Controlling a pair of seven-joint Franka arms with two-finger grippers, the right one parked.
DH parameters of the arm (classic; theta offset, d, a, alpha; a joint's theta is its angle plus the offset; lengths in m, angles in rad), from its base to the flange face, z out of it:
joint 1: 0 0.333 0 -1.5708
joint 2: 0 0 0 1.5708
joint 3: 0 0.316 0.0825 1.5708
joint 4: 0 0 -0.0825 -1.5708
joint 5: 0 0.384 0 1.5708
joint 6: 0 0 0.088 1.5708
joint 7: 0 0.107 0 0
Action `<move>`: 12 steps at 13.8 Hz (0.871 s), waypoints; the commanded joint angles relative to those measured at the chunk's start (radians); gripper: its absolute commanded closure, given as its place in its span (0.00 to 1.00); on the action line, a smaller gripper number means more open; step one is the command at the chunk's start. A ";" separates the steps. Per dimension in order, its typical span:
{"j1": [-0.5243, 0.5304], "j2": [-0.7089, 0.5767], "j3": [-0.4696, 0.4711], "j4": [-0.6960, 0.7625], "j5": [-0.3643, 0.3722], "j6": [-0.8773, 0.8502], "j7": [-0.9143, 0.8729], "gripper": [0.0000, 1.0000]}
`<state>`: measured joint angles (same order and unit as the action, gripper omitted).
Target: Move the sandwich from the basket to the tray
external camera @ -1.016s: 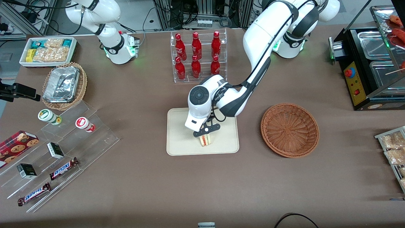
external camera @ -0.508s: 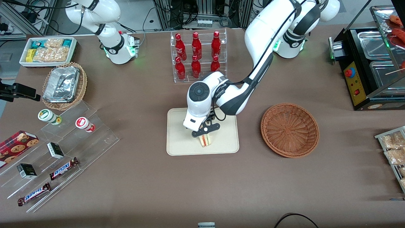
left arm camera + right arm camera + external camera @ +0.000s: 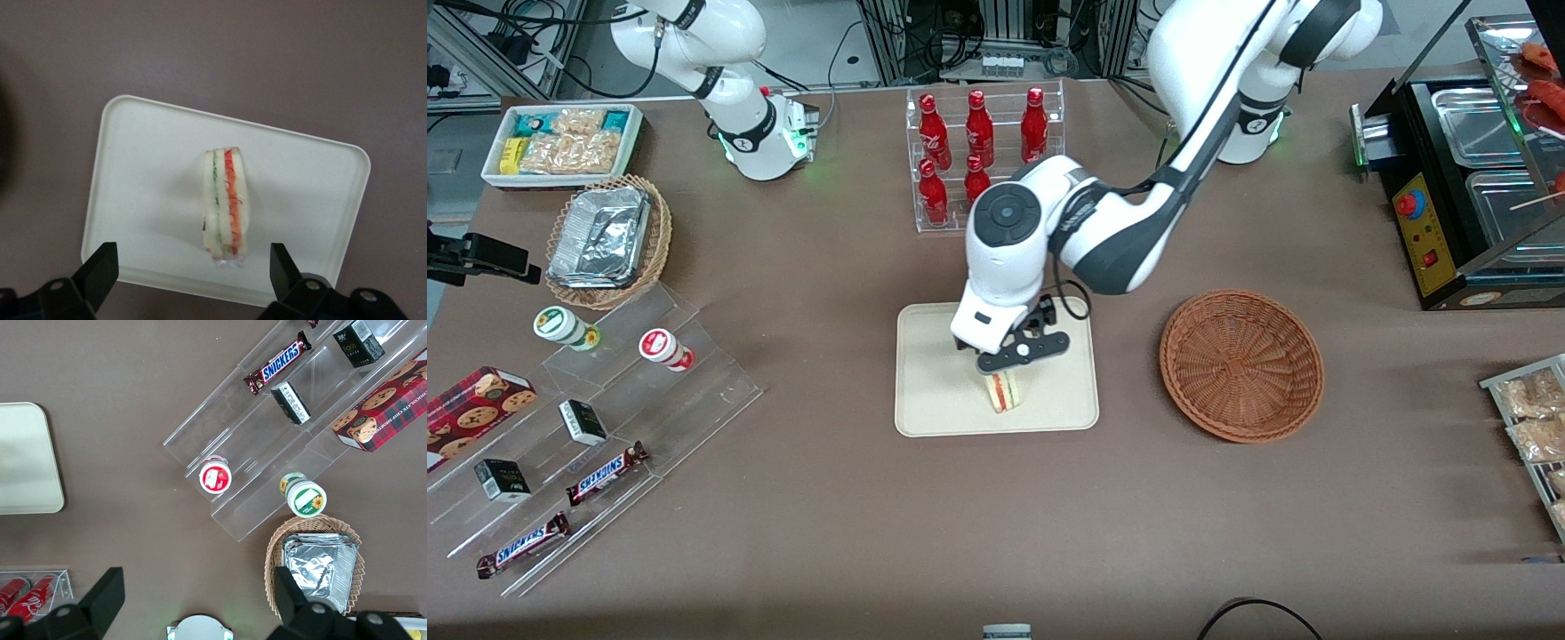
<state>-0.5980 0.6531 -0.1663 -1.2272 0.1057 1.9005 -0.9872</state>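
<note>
The sandwich (image 3: 1003,391) stands on its edge on the cream tray (image 3: 934,391), in the middle. In the left wrist view the sandwich (image 3: 225,203) shows its green and red filling layers, with bare tray (image 3: 147,180) around it. My left gripper (image 3: 1021,348) hangs above the sandwich, open and empty, its fingers (image 3: 100,270) spread wide and clear of the bread. The reddish-brown basket (image 3: 1241,364) lies empty beside the tray, toward the working arm's end of the table.
A clear rack of red bottles (image 3: 983,156) stands farther from the front camera than the tray. A clear stepped shelf with snack bars and cups (image 3: 596,418) and a foil-tray basket (image 3: 607,238) lie toward the parked arm's end. A black food warmer (image 3: 1467,169) is at the working arm's end.
My left gripper has let go of the sandwich and risen above it. The sandwich stays standing on the tray.
</note>
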 commanded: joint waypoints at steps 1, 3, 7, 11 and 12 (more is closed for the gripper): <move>0.081 -0.056 -0.005 -0.021 0.008 -0.073 0.195 0.00; 0.148 -0.111 -0.005 -0.063 0.008 -0.125 0.328 0.00; 0.289 -0.211 -0.005 -0.142 0.009 -0.181 0.462 0.00; 0.418 -0.320 -0.009 -0.235 -0.009 -0.196 0.709 0.00; 0.428 -0.340 -0.007 -0.259 -0.009 -0.205 0.751 0.00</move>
<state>-0.1941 0.3919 -0.1613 -1.3960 0.1039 1.7072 -0.3063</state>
